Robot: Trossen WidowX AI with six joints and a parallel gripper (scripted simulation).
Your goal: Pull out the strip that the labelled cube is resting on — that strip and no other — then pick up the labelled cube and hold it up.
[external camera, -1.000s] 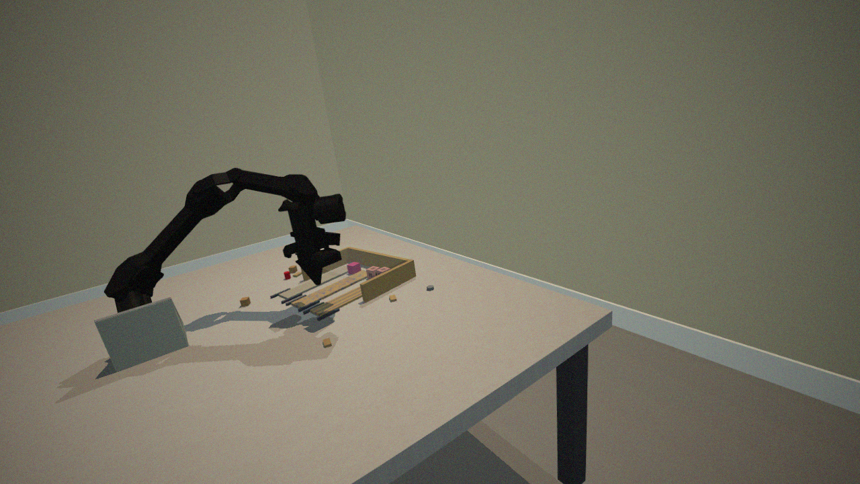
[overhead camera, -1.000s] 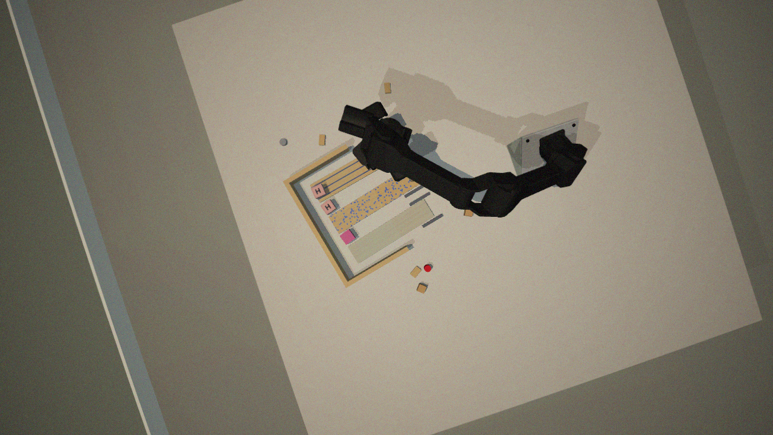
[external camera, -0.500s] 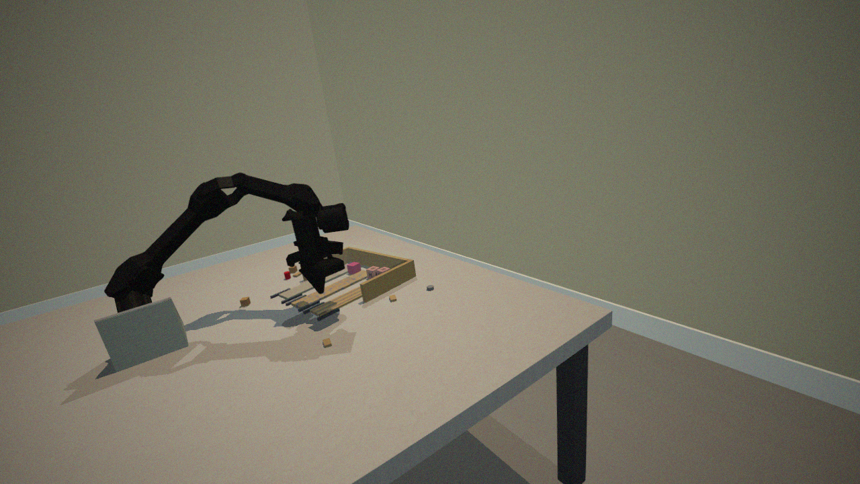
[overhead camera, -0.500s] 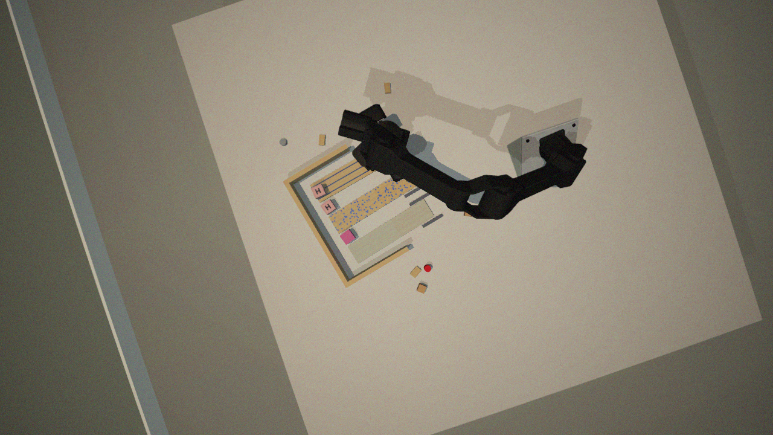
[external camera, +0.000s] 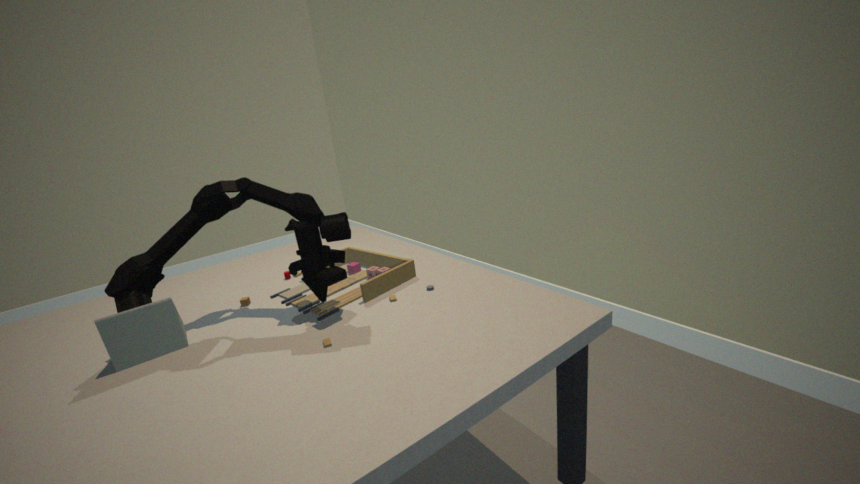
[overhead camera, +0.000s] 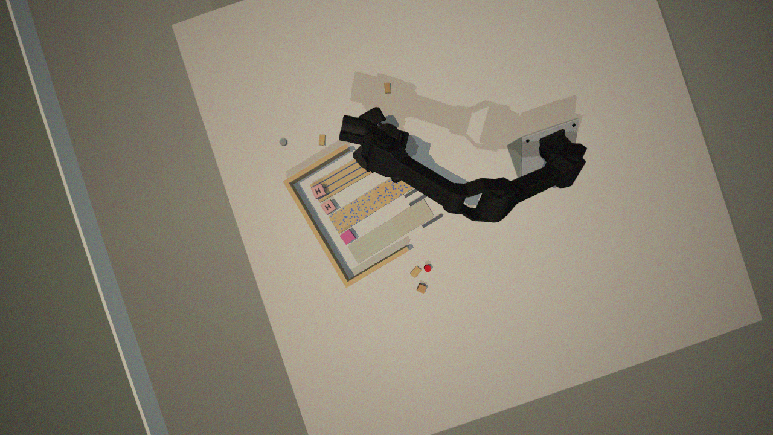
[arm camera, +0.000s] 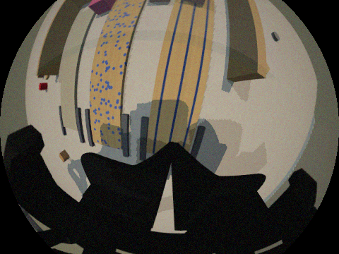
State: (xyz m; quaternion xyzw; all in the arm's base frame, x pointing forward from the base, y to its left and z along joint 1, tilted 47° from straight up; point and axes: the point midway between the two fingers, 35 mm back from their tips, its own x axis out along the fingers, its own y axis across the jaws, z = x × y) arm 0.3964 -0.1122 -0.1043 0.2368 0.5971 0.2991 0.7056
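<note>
A tan-framed tray (overhead camera: pixel 317 234) (external camera: pixel 388 280) (arm camera: pixel 245 28) holds long strips side by side. A tan strip with blue lines (overhead camera: pixel 340 176) (arm camera: pixel 183 75) carries a pink cube marked H (overhead camera: pixel 318 190) at its far end. A second pink H cube (overhead camera: pixel 328 206) sits in the pale lane beside it. A blue-dotted tan strip (overhead camera: pixel 367 202) (arm camera: pixel 110 66) and an olive strip (overhead camera: pixel 386 232) (arm camera: pixel 70 75) follow. A plain magenta cube (overhead camera: pixel 347 237) (arm camera: pixel 103 1) stands between them. My gripper (external camera: pixel 322 298) (arm camera: pixel 173 146) is shut and empty, low over the lined strip's near end.
Dark handle bars (arm camera: pixel 124 134) (arm camera: pixel 198 138) stick out at the strips' near ends. Small tan blocks (overhead camera: pixel 415 271) (overhead camera: pixel 321 139) (overhead camera: pixel 386 87), a red piece (overhead camera: pixel 427 267) and a grey disc (overhead camera: pixel 283 141) lie around the tray. The grey arm base (overhead camera: pixel 532 154) (external camera: pixel 141 334) stands at the table's side.
</note>
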